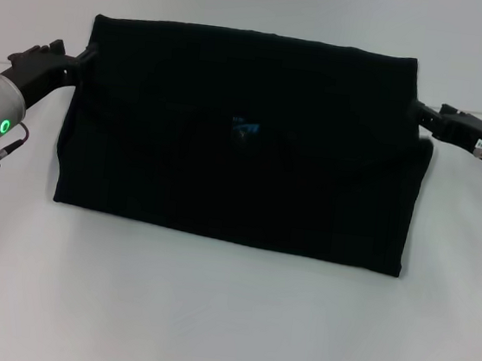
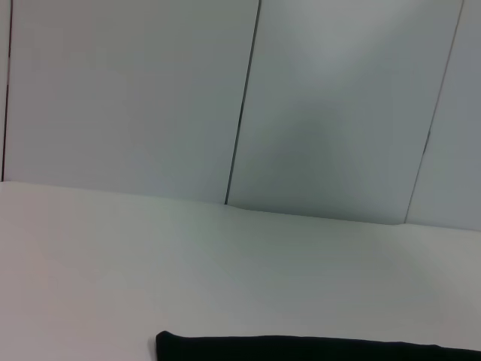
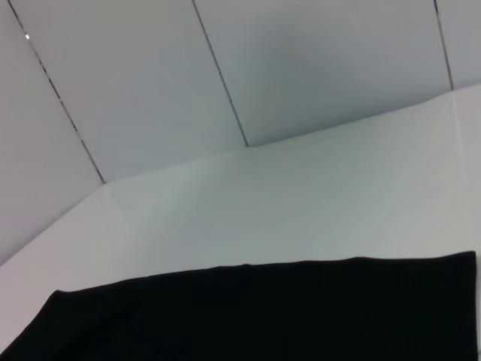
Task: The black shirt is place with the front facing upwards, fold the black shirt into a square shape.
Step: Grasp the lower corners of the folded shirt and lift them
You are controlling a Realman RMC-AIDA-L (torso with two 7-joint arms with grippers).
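- Handling: the black shirt (image 1: 241, 137) is judged light, limp and non-fragile; layers may slide apart, so the side edges of the upper fold are suggested as hold points.
- Appearance: a wide dark rectangle, folded over, with a small blue neck label (image 1: 247, 130) at centre; no lettering is seen.
- Location: laid flat on the white table (image 1: 225, 318), mid-field.
- Left gripper (image 1: 74, 59): set at the shirt's left upper edge; finger state cannot be told.
- Right gripper (image 1: 429, 120): set at the right upper edge; finger state cannot be told.
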